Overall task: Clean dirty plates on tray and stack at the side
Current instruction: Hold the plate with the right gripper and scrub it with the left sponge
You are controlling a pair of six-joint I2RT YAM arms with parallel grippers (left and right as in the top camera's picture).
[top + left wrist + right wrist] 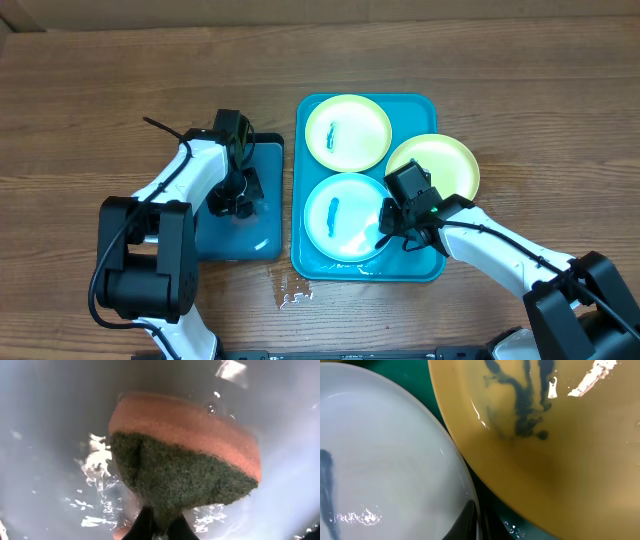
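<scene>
As viewed overhead, three plates (pixel 347 132) sat on the tray (pixel 425 105), left gripper (pixel 240 200) beside the tray. Left wrist: it clenched a sponge (pixel 185 455). Right wrist: right gripper (pixel 476 521) pinched white-centred plate (pixel 385 460) at its rim, on the tray.

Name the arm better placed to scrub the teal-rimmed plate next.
Left. The left tool grips the sponge beside the tray. The right tool is shut on the teal-rimmed plate at its edge, apparently steadying it, and holds no sponge.
</scene>
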